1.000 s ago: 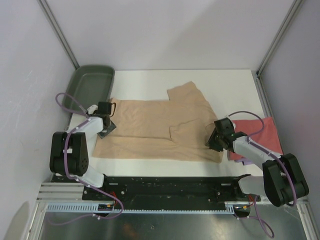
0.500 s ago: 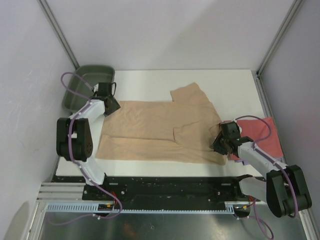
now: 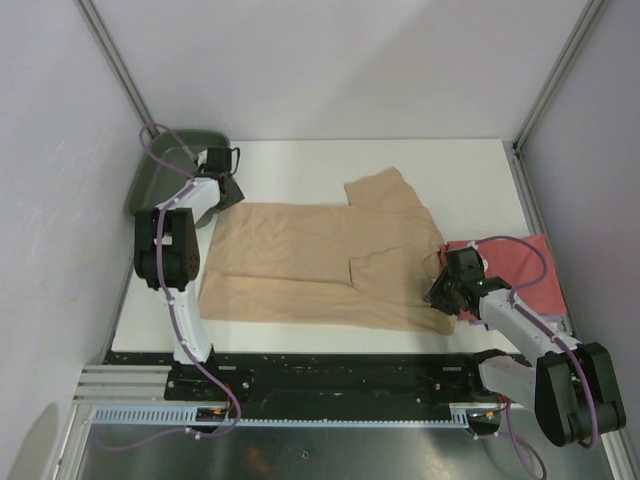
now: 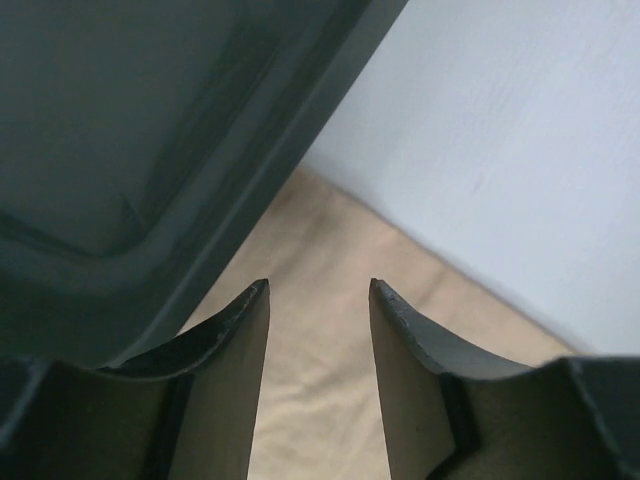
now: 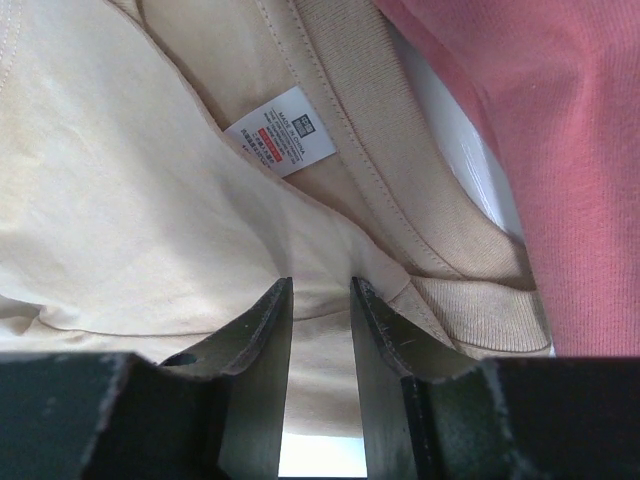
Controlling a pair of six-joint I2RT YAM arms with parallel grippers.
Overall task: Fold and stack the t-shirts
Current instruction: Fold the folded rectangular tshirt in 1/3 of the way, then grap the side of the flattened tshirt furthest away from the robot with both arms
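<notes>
The left arm (image 3: 160, 250) and right arm (image 3: 518, 322) are white with black joints. Purple cables (image 3: 510, 238) loop along both. The fingers (image 4: 225, 380) are dark and tapered.

You've got a flat white tabletop (image 3: 300, 165) mid-frame. Spread across its centre: tan short-sleeved cloth t-shirt (image 3: 300, 260), one sleeve toward frame top. Coral-red cloth shirt (image 3: 515, 262) lies just beside it at right edge. Dark green plastic tray (image 3: 145, 195) sits upper left.
</notes>
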